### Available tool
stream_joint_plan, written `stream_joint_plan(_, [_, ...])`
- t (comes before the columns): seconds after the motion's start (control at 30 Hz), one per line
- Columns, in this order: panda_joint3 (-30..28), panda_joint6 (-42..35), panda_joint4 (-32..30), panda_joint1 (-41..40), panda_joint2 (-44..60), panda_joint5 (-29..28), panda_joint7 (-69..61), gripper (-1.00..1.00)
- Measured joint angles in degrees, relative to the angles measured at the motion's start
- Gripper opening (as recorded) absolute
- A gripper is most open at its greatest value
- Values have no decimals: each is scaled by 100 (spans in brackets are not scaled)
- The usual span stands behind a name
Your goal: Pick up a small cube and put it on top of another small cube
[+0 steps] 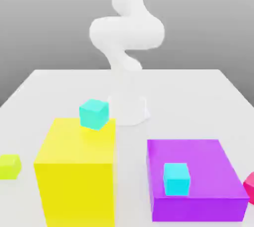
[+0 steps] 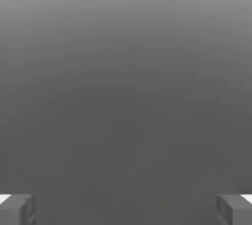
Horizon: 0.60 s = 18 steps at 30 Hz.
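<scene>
Gripper (image 2: 126, 209) held wide open, nothing between its fingers (image 2: 17, 209)
The lime cube (image 1: 9, 166) is seen on the table (image 1: 208, 92) at the exterior view's far left, beside the yellow block (image 1: 74, 181); cyan cubes are set on that block and on the purple block (image 1: 208, 171)

Bright, even light; soft render, arm (image 1: 126, 32) maybe overexposed.

Cube (image 1: 94, 113) atop block (image 1: 74, 181); slab (image 1: 198, 181) beside.

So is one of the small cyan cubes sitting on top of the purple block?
Yes, a cyan cube rests on the top face of the purple block in the exterior view.
</scene>
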Motion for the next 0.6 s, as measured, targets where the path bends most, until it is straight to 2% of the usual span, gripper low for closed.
stream_joint_plan(0.37, [-34,742,-362,-1538,1974,-843,1918,0])
stream_joint_plan(0.6, [-409,1232,-596,-2216,3190,-1061,2898,0])
